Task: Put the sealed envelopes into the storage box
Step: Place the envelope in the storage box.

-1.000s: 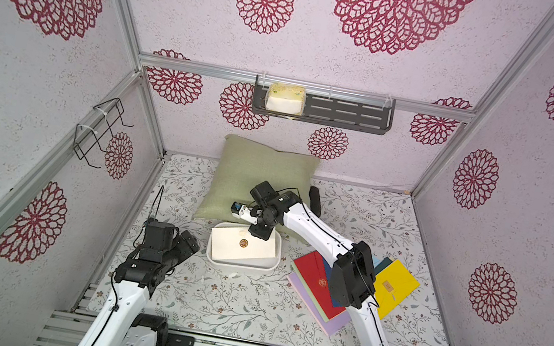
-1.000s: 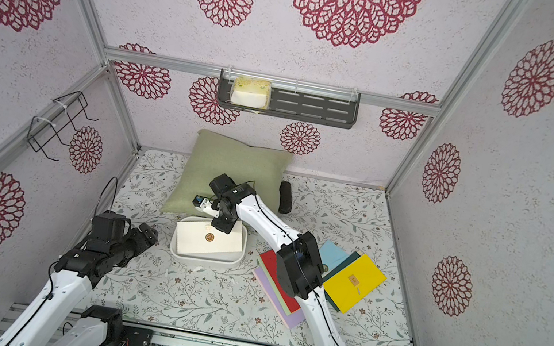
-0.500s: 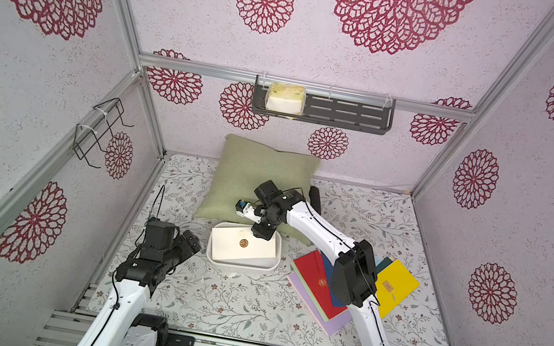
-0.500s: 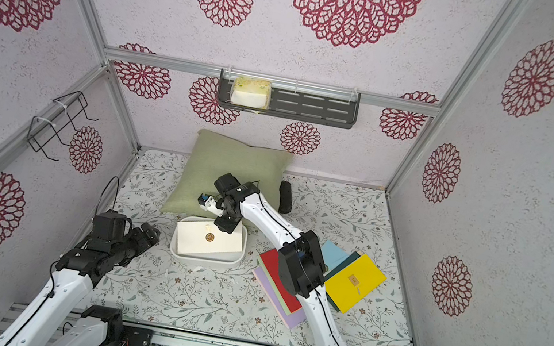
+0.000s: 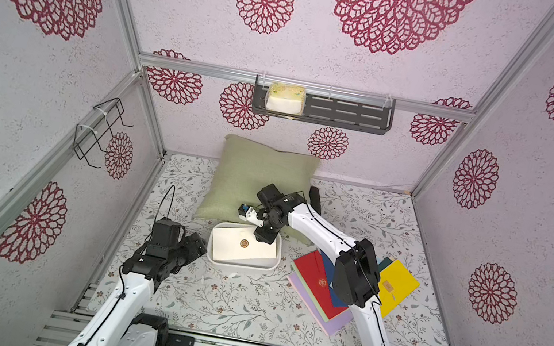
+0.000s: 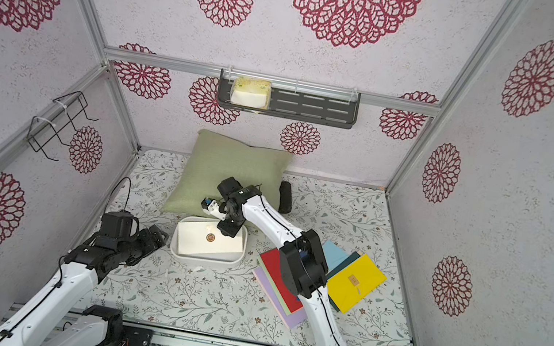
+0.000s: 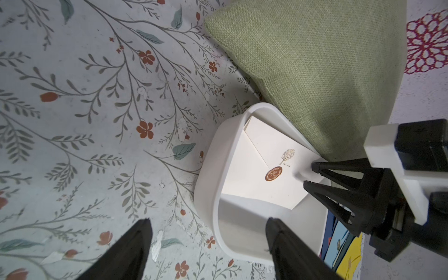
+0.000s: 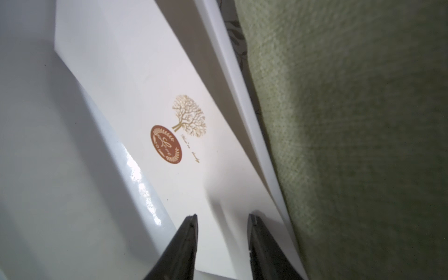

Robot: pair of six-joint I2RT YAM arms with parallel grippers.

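The storage box [image 5: 244,263] is a shallow white tray in front of a pillow, seen in both top views. In it lies a cream sealed envelope [image 5: 235,247], tilted, with one edge up on the rim. My right gripper [image 8: 223,215] hangs over the envelope's far right corner. It is open and its fingertips [image 7: 315,167] are close to the paper. My left gripper [image 7: 207,219] is wide open and hangs just left of the box. More sealed envelopes lie in a loose stack to the right: red [image 5: 315,275], navy [image 5: 334,299], lilac [image 5: 319,314] and yellow [image 5: 398,286].
A green pillow [image 5: 259,178] leans at the back, touching the box. A small black object [image 5: 315,198] lies beside it. A dark slotted shelf [image 5: 347,113] on the back wall holds a yellow-white pack [image 5: 284,100]. A wire rack [image 5: 98,127] hangs on the left wall.
My left gripper has edged toward the box and its jaws have narrowed slightly. The right gripper has shifted only a little over the envelope.
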